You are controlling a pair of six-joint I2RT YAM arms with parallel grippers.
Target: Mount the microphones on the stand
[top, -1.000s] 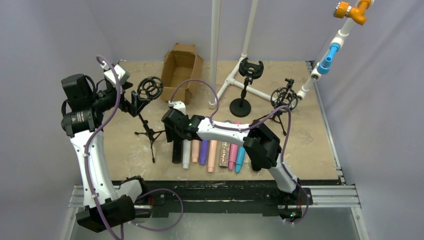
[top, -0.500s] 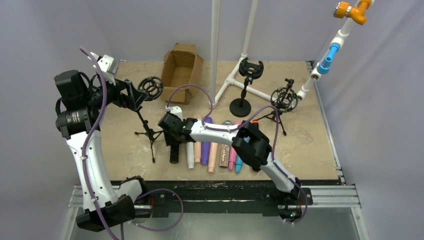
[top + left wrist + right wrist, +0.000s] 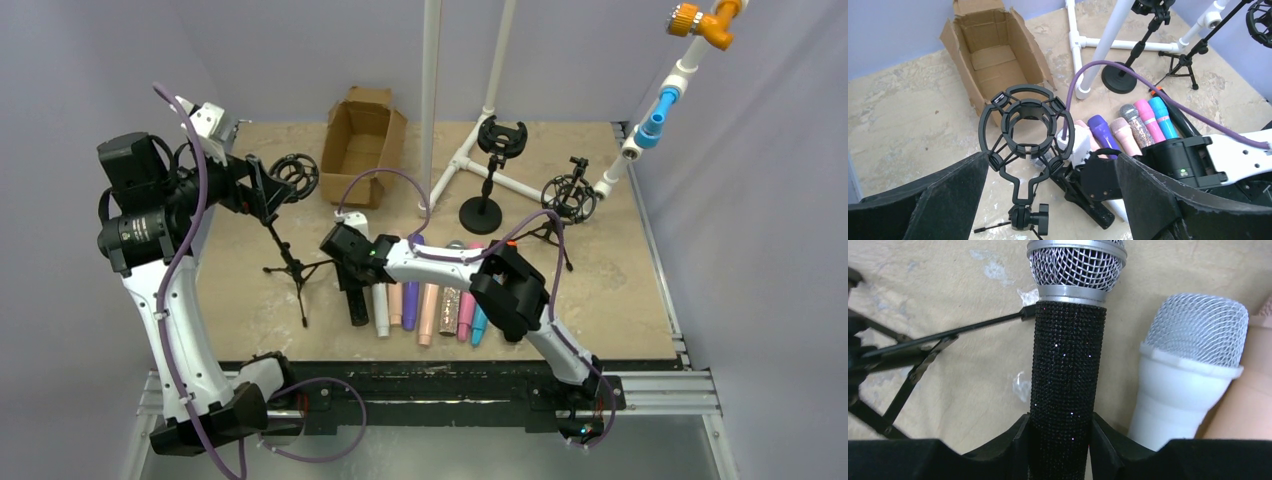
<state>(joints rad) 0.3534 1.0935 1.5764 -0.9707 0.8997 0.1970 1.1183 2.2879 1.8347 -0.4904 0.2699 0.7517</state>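
Pick-up seemed in hand: the right gripper [image 3: 1060,440] pinched the black microphone [image 3: 1068,355]. Next it probably needed lifting toward the shock mount [image 3: 1023,175] at eleven o'clock, where the left gripper [image 3: 1052,165] hung spread.

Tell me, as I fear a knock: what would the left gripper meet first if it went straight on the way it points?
Probably the shock mount, centred ahead of the open left gripper; depth unclear, nothing shows between.

I see the leftmost microphone [image 3: 1068,370] lying just right of the tripod stand [image 3: 290,266], with the box [image 3: 362,135] behind both.
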